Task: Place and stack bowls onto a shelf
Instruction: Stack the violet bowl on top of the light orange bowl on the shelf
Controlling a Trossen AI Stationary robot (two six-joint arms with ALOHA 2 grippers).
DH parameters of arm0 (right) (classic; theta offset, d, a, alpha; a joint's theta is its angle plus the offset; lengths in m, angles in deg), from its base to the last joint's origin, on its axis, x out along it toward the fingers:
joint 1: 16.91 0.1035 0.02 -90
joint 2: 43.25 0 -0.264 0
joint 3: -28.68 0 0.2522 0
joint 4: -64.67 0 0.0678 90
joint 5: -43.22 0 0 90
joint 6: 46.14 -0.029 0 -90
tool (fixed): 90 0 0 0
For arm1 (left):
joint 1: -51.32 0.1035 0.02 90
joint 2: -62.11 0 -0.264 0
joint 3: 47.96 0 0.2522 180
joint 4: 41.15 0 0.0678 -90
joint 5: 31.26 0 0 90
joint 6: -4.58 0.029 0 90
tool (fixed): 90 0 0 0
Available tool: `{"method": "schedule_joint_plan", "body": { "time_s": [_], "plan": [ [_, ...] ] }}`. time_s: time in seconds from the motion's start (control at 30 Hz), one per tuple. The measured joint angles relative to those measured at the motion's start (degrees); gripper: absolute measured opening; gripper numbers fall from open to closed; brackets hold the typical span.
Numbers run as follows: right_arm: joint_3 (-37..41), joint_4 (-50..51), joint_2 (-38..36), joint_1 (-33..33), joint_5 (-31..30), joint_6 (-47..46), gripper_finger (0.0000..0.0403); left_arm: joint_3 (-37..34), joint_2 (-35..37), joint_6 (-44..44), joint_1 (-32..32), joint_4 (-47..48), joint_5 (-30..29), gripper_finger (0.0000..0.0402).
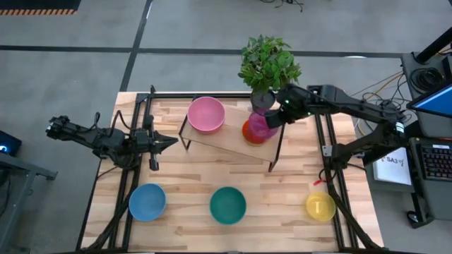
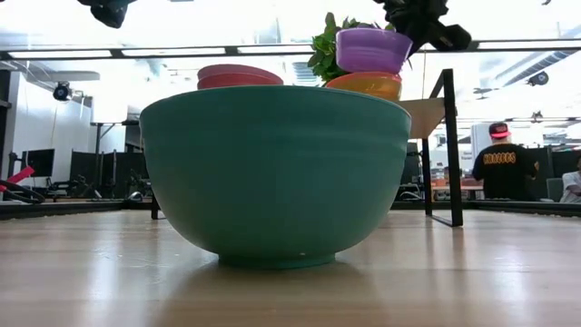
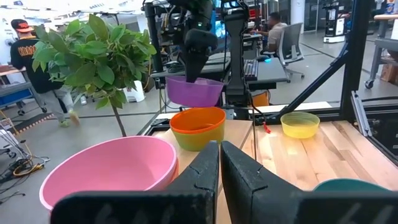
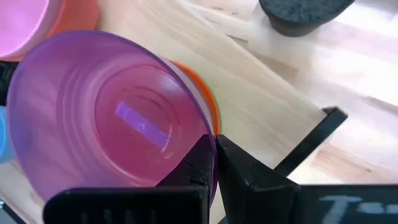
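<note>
Purple bowl (image 1: 260, 124) is pinched by its rim in right end effector (image 4: 213, 163) above orange bowl (image 3: 198, 127) (on shelf (image 1: 226, 144)); if released off-centre, it could tip and slide off. Left end effector (image 3: 219, 168) is pressed together, idle.

Glossy see-through purple plastic bowl (image 4: 115, 118) pinched by my matt black right fingers (image 4: 193, 165), smooth shiny teal bowl (image 2: 274, 173) at frame centre, pale grained wood table (image 2: 472, 272), thin black metal shelf legs (image 2: 451, 150)
</note>
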Motion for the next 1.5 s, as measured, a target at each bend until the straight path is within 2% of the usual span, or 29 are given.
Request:
{"method": "schedule_joint_plan", "body": {
  "time_s": [0.3,0.73,1.0,1.13,1.27,1.37,1.5],
  "plan": [
    [-0.72,-0.01,3.82,-0.38,0.83,2.56,0.0011,0.00,0.00,0.26,0.00,0.15,0.15,0.0000],
    [-1.14,-0.03,5.59,-0.38,1.55,4.99,0.0091,0.00,0.00,0.44,-0.01,0.26,0.20,0.0000],
    [-2.33,-0.10,2.59,-0.49,1.32,5.75,0.0098,0.00,0.00,0.44,-0.01,0.38,0.24,0.0000],
    [-2.52,-0.20,0.27,0.42,-3.25,11.79,0.0091,0.00,-0.01,0.45,-0.01,0.42,0.24,0.0000],
    [-0.13,-1.81,-1.49,2.17,-6.44,17.22,0.0057,0.00,-0.04,0.46,-0.01,0.59,0.24,0.0000],
    [3.32,-9.60,-3.32,3.48,-6.85,20.84,0.0020,0.00,-0.04,0.46,0.00,0.74,0.24,0.0000],
    [9.09,-22.39,-6.43,4.98,-5.49,30.67,0.0010,0.00,-0.04,0.90,-0.01,0.74,0.24,0.0000]
  ]
}}
